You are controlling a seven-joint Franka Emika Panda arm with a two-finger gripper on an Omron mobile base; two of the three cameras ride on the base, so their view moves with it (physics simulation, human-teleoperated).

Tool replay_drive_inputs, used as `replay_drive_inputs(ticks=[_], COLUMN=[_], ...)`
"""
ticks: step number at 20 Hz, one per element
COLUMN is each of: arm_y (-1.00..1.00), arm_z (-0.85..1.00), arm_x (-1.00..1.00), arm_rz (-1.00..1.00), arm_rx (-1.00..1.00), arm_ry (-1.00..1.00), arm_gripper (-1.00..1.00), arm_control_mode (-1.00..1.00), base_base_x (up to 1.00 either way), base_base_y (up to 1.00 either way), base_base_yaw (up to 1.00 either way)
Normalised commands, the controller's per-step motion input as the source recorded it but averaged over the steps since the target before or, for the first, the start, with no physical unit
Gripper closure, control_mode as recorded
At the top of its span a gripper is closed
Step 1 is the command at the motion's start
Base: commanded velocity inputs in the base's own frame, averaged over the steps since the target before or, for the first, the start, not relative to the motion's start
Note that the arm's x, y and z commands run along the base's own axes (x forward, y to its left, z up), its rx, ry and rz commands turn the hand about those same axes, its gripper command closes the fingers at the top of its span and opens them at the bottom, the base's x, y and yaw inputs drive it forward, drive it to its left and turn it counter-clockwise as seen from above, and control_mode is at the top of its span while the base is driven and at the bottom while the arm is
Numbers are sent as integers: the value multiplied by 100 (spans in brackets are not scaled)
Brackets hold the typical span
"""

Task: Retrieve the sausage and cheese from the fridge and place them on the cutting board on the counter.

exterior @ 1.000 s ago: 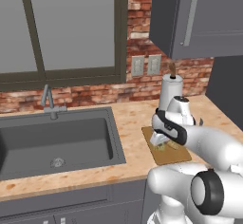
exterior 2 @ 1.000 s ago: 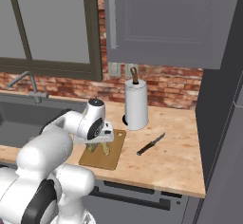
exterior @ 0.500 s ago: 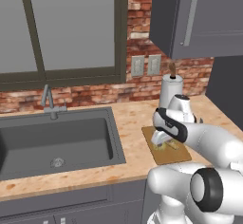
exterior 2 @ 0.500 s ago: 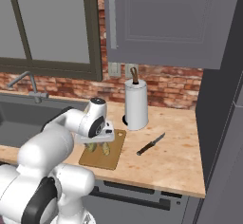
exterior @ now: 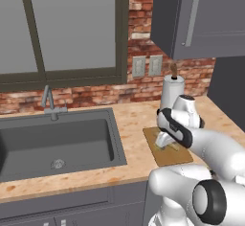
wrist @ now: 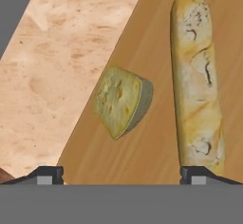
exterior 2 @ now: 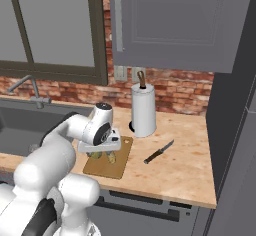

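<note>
The cheese (wrist: 121,102), a pale yellow-olive wedge with holes, lies free on the tan cutting board (wrist: 156,52) near its edge by the counter (wrist: 57,52). My gripper (wrist: 121,175) hangs open just above it, fingertips wide on either side, touching nothing. Beside the cheese lies a long pale crusty stick (wrist: 197,80). A reddish-brown sliver (wrist: 3,175) at the lower left edge may be the sausage; I cannot tell. From the base cameras the gripper (exterior: 163,141) (exterior 2: 102,150) sits low over the board (exterior: 174,155) (exterior 2: 107,169).
A paper towel roll (exterior 2: 143,109) stands behind the board, and a knife (exterior 2: 159,151) lies to its right. The dark sink (exterior: 52,141) with a faucet (exterior: 48,100) is on the left. A tall dark-grey panel (exterior 2: 235,130) closes the counter's right end.
The jaws have gone from shut to wide open over the board. The arm has hardly moved.
</note>
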Motion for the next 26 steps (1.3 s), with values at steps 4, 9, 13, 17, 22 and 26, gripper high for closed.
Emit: replay_drive_inputs(ticks=[4, 9, 13, 17, 22, 26], arm_y=[-11, -13, 5, 21, 24, 28], arm_z=[17, 23, 19, 12, 21, 23], arm_x=[-17, -19, -40, -57, -59, -39], arm_rz=[3, 3, 1, 0, -2, -5], arm_rx=[0, 3, 3, 0, 0, 0], arm_ry=[0, 0, 0, 0, -16, -29], arm_gripper=[-100, -100, -100, -100, -100, -100], arm_control_mode=[-100, -100, -100, -100, -100, -100], base_base_x=[0, 0, 0, 0, 0, 0], base_base_y=[0, 0, 0, 0, 0, 0], base_base_yaw=[0, 0, 0, 0, 0, 0])
